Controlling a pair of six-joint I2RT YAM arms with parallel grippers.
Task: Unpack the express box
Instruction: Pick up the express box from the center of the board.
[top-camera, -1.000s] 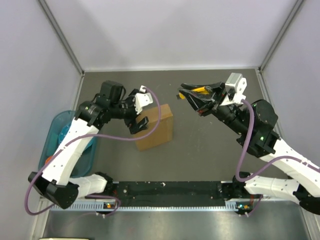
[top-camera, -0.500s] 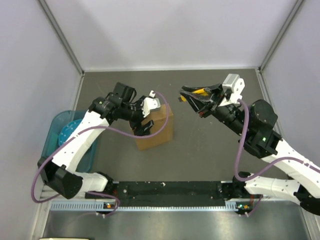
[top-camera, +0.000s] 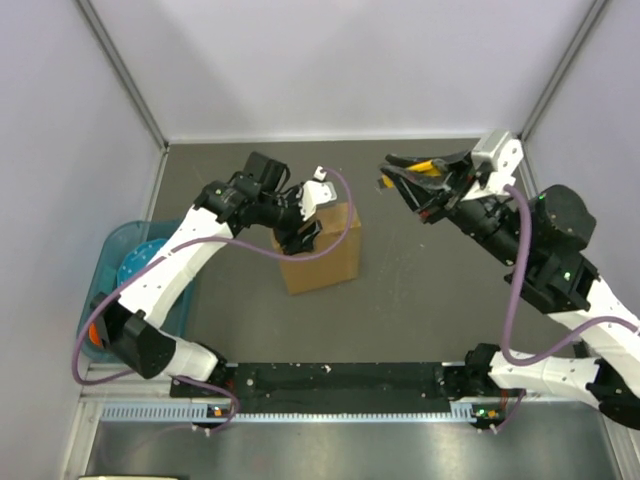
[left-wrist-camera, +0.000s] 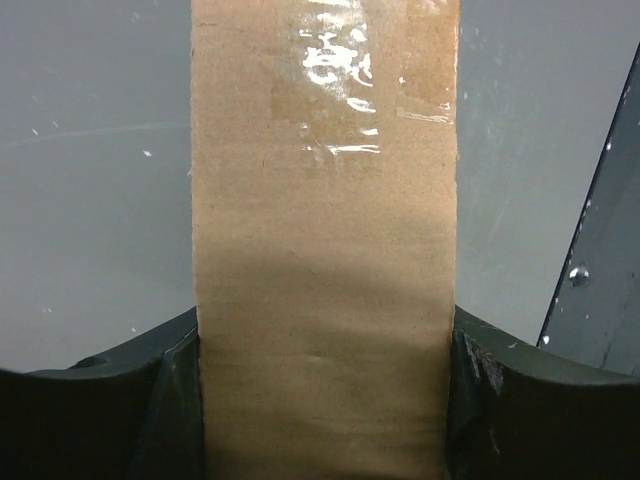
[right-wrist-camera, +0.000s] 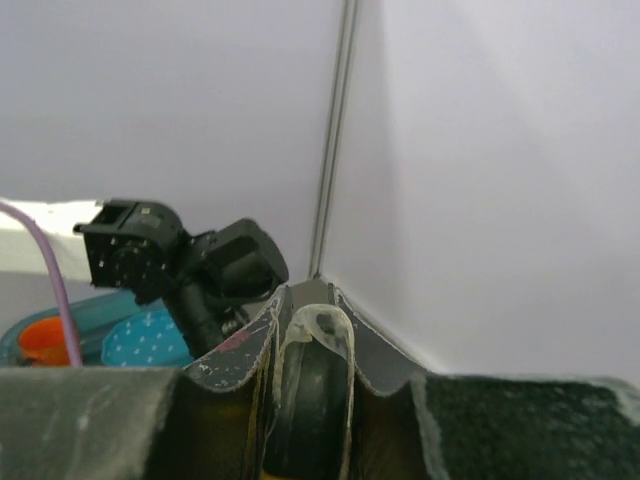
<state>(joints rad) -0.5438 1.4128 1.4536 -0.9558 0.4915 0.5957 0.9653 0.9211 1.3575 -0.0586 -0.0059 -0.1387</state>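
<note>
Matte tabletop (top-camera: 430, 300); left hand (top-camera: 299, 235) clamps cardboard express box (top-camera: 328, 258); right hand (top-camera: 396, 176) pinches yellow knife (top-camera: 422, 166).

Overhead and near left-wrist views share express box (top-camera: 326, 260).

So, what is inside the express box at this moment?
Nothing inside can be seen: the express box is shut, with clear tape across its cardboard. The left gripper straddles its upper edge, its fingers touching both faces.
</note>
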